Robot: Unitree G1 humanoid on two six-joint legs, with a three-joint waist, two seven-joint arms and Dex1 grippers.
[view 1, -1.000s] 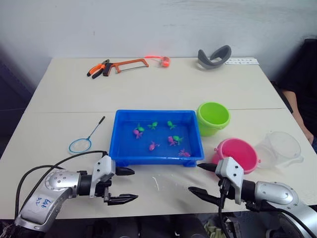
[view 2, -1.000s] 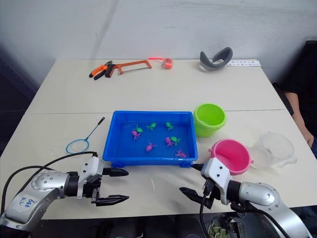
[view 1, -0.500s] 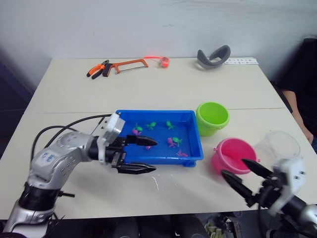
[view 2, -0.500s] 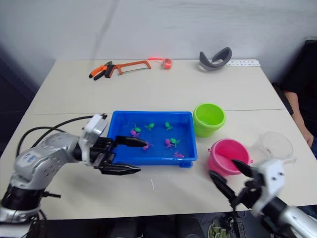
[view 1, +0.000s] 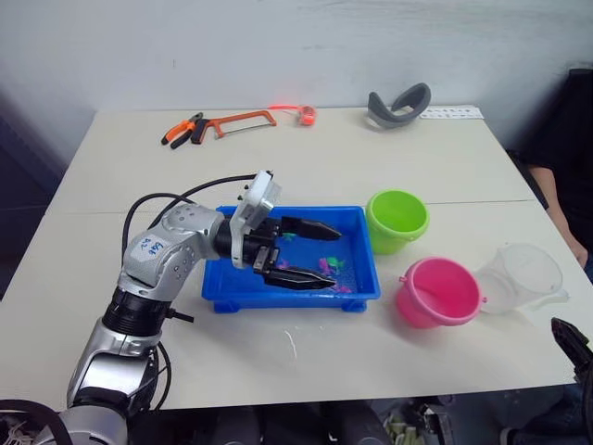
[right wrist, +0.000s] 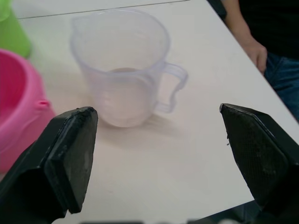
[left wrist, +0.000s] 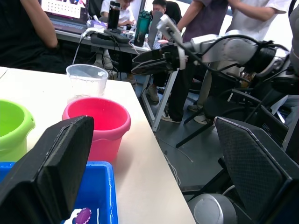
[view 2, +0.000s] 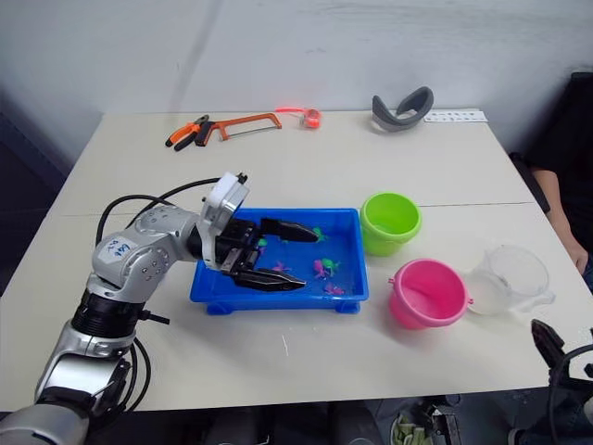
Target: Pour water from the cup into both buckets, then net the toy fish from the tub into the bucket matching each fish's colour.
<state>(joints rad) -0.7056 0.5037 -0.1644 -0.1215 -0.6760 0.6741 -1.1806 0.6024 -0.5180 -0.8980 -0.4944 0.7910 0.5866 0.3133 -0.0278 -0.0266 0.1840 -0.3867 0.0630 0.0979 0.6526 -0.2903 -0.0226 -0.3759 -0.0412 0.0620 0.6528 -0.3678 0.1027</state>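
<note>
The clear cup [right wrist: 122,65] stands on the tabletop [view 1: 306,167] beside the pink bucket [view 1: 440,292], right in front of the right pincer [right wrist: 163,154], handle turned toward the table edge. That pincer is wide open and empty. The left pincer [view 1: 310,252], open and empty too, hangs over the blue tub [view 1: 357,295].

My open left gripper [view 1: 313,252] covers part of the shallow blue plastic tub [view 1: 356,295], hiding several tiny toy fish.
</note>
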